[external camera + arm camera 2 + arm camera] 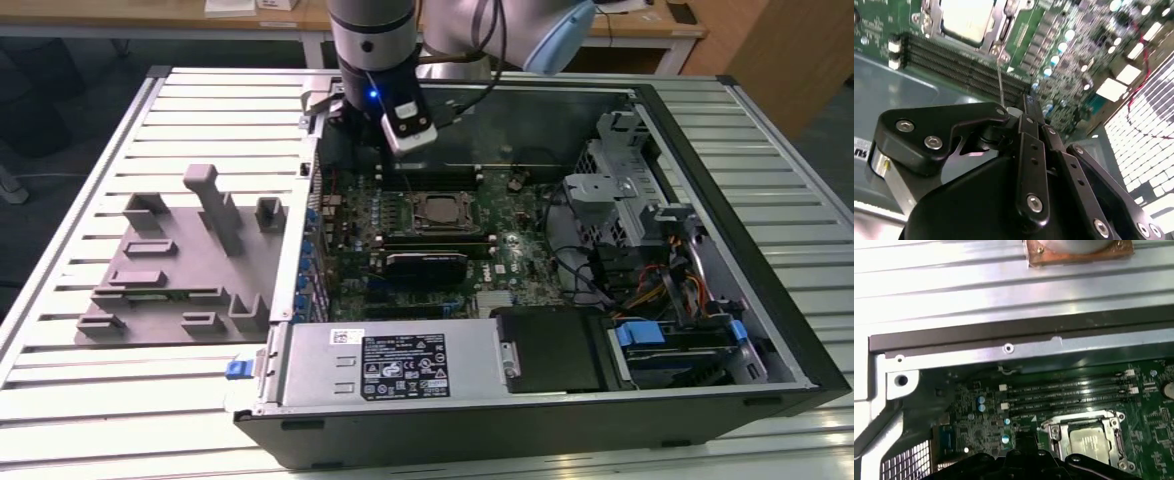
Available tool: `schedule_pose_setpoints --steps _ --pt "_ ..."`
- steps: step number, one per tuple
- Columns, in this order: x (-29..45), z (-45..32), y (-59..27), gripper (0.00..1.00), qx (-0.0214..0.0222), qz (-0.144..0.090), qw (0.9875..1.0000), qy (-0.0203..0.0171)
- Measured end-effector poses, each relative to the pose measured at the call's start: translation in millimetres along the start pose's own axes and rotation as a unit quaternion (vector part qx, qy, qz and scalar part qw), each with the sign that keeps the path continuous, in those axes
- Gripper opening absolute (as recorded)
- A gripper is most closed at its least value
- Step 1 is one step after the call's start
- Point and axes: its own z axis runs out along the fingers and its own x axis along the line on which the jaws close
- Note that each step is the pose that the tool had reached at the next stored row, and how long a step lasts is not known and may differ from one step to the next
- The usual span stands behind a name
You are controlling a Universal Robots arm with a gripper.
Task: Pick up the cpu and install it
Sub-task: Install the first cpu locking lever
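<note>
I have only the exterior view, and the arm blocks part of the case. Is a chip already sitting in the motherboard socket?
Observer: Yes. In the first wrist view the cpu lies flat in the socket, silvery top up, with the metal socket frame around it.
Operator: Is the hand touching it?
Observer: No. In the second wrist view the hand is apart from the cpu, with the memory slots lying between them.
Operator: Anything else near the hand?
Observer: A thin metal rod runs from the socket's corner toward the hand. I cannot tell whether they touch.
</note>
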Motion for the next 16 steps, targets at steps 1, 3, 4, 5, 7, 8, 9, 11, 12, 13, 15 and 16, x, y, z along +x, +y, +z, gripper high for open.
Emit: schedule_pose_setpoints --steps 1,3,4,5,7,8,9,11,12,13,15,16 --pt "0.1 0.0 0.0 0.11 -0.0062 0.0 1.0 0.0009" --pt "0.2 0.0 -0.1 0.11 -0.0123 0.001 0.9999 0.0017" --pt "0.2 0.1 0.0 0.11 -0.0128 0.001 0.9999 0.0018" --pt "0.2 0.8 -0.2 0.11 -0.0131 0.001 0.9999 0.0017" --pt "-0.1 1.9 -0.4 0.11 -0.013 0.001 0.9999 0.0019" --pt "-0.5 2.6 -0.5 0.11 -0.013 0.001 0.9999 0.0018" --pt "-0.9 3.2 -0.6 0.11 -0.013 0.001 0.9999 0.0019" --pt "-2.1 3.9 -0.5 0.11 -0.013 0.001 0.9999 0.0018" --pt "-3.0 4.2 -0.4 0.11 -0.013 0.001 0.9999 0.0018" --pt "-4.2 4.3 -0.3 0.11 -0.0129 0.001 0.9999 0.0019" --pt "-7.4 4.8 0.2 0.11 -0.013 0.001 0.9999 0.0019" --pt "-9.1 5.0 0.4 0.11 -0.013 0.001 0.9999 0.0018"
